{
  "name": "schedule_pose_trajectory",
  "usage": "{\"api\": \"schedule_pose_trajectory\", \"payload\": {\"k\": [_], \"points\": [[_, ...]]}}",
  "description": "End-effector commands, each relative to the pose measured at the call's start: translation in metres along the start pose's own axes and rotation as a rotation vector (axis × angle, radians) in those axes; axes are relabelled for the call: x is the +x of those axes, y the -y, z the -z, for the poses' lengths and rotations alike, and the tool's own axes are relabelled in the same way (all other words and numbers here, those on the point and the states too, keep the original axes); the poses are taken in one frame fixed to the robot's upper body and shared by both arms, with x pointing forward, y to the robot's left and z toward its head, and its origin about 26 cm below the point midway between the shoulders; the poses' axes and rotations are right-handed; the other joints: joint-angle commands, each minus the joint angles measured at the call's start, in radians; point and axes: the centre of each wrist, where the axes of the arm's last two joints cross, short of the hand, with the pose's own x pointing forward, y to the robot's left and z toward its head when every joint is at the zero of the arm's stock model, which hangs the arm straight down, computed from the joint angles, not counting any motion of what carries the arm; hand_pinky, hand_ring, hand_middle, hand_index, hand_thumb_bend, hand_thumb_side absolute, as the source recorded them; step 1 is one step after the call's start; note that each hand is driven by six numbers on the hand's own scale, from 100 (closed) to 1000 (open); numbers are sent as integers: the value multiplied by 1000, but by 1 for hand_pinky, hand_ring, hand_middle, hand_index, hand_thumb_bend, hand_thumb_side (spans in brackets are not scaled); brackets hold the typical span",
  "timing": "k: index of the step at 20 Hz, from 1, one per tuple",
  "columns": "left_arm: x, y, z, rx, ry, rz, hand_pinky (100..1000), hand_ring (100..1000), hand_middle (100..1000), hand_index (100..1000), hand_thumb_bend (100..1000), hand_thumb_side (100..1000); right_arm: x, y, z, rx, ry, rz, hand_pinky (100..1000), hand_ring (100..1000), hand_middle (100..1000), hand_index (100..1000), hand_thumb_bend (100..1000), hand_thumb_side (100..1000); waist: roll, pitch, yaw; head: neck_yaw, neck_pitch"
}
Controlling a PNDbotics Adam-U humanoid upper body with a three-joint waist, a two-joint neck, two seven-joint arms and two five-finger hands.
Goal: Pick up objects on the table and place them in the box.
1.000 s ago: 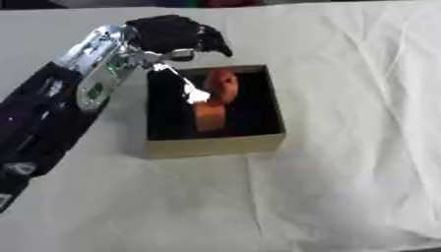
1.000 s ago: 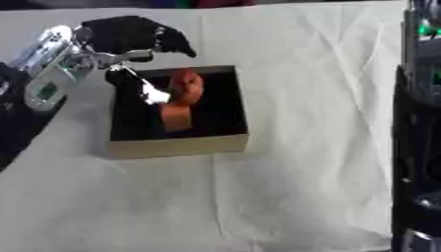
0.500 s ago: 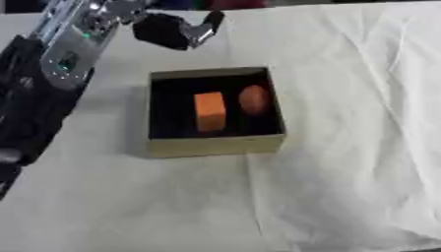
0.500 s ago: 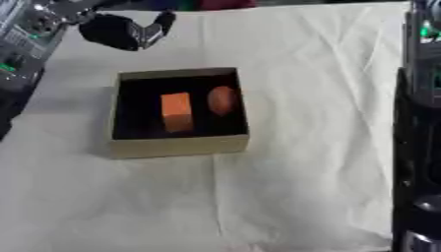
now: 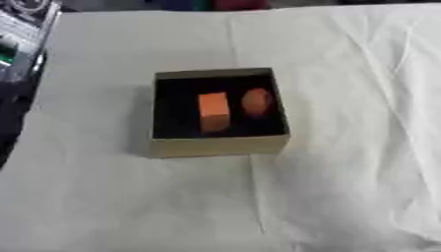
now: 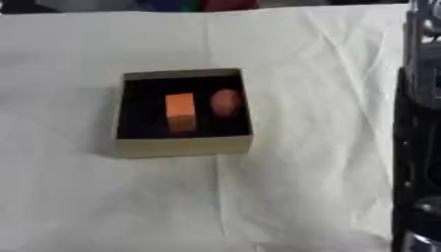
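Tan cardboard forms the shallow rectangular box that sits a little left of the middle of the desk, which is covered by a creased white cloth. The box is open at the top and its inside is dark. Two things lie in it, side by side and apart from each other. One is an orange rectangular block, standing upright near the centre of the box floor. The other is a brownish-orange rounded object, oval in outline, just to the right of the block and close to the right wall; what it is cannot be made out. Both rest wholly inside the walls, nothing hanging over the rim.

The cloth shows long folds running down the right half of the desk and a crease leading from the front of the box toward the near edge.

Of the robot, only arm parts show. A silver and black stretch of the left arm stands along the upper left edge in the left eye view, well away from the box. A black stretch of the right arm fills the right edge of the right eye view. Neither hand appears, so the state of the fingers cannot be told.
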Motion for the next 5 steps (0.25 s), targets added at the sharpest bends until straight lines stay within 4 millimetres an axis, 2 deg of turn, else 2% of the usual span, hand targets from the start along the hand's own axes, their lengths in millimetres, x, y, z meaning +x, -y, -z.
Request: {"api": "schedule_pose_trajectory", "payload": {"k": [1,5], "points": [[13,-32,-12,288,12,-63,712,669,754,914,170,909,14,5,10,2,84,-10,816,774,681,771,100,1000,-1,-26,6,-11,-1],[-6,-42,-44,508,-3,-90,717,674,749,904,186,908,21,0,11,33,132,-4,816,779,686,773,100,1000,-6,-29,22,-23,-3]]}}
